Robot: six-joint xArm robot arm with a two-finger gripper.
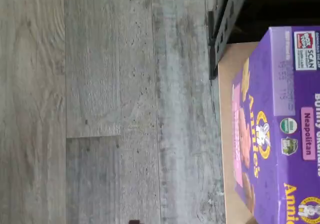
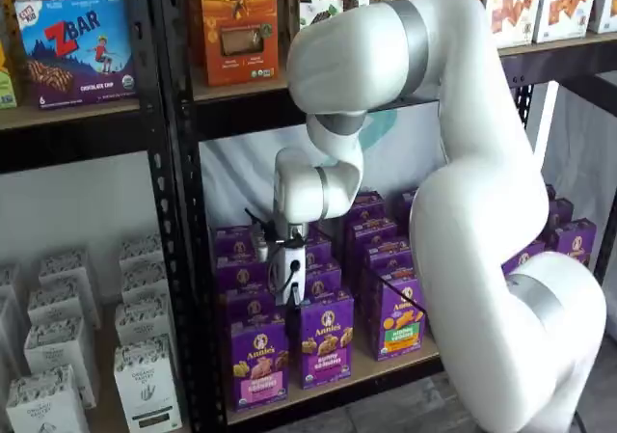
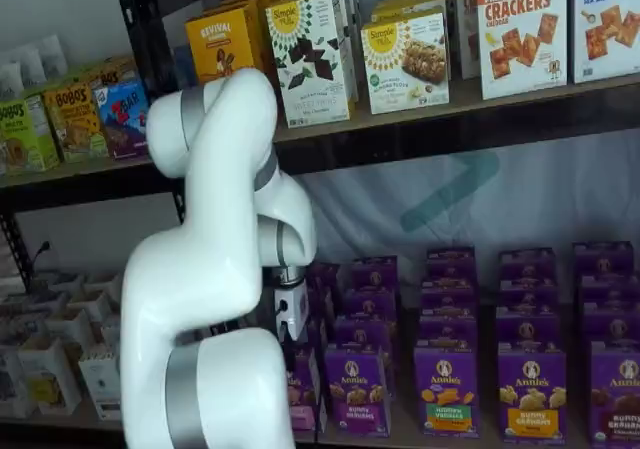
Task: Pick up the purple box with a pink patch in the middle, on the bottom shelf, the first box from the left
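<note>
1. Purple box (image 2: 258, 361) is seen upright at the front left end of the bottom shelf (image 2: 386, 367), a pink patch across its lower middle below the round yellow logo.
2. Beside it on the right a purple carton with a purple band (image 2: 326, 339) is set, then one with a green-and-orange patch (image 2: 398, 317).
3. In the wrist view the box (image 1: 280, 129) is shown from close, with "Neapolitan" printed on a pink tag, at the edge of the tan board (image 1: 231, 134); grey plank flooring (image 1: 100, 104) fills the rest.
4. The gripper (image 2: 288, 293) is hung just above the box, on the white arm (image 2: 453, 163); its white body is shown in both shelf views, but the fingers cannot be made out. By the record the jaws are spread wide, and nothing is seen held.
5. Behind, more purple cartons (image 3: 520, 299) are ranked in rows toward the back.
</note>
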